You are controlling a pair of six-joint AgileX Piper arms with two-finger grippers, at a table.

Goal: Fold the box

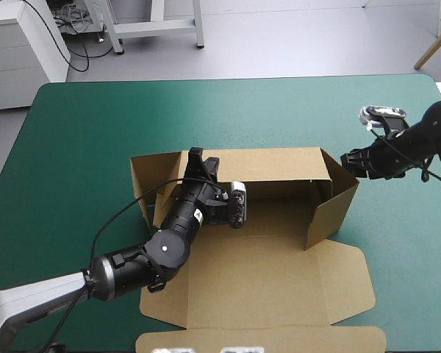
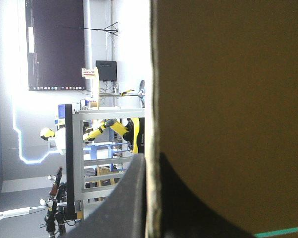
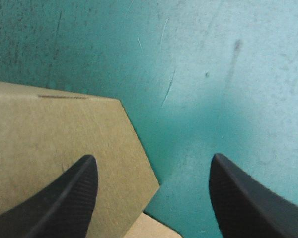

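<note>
Left jaws clamped on the box (image 1: 279,165) wall, right jaws apart

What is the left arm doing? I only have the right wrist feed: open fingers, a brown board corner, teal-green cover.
Observer: The left gripper is shut on the box, pinching its far wall near the left end.
Operator: Is that wall up?
Observer: Yes, the high view shows it standing along the whole far side.
Operator: What is the board corner by my fingers?
Observer: It belongs to the right end wall, raised and leaning out at an angle. The right gripper sits just outside it.
Operator: And the lid?
Observer: The lid lies flat toward the table's near edge.
</note>
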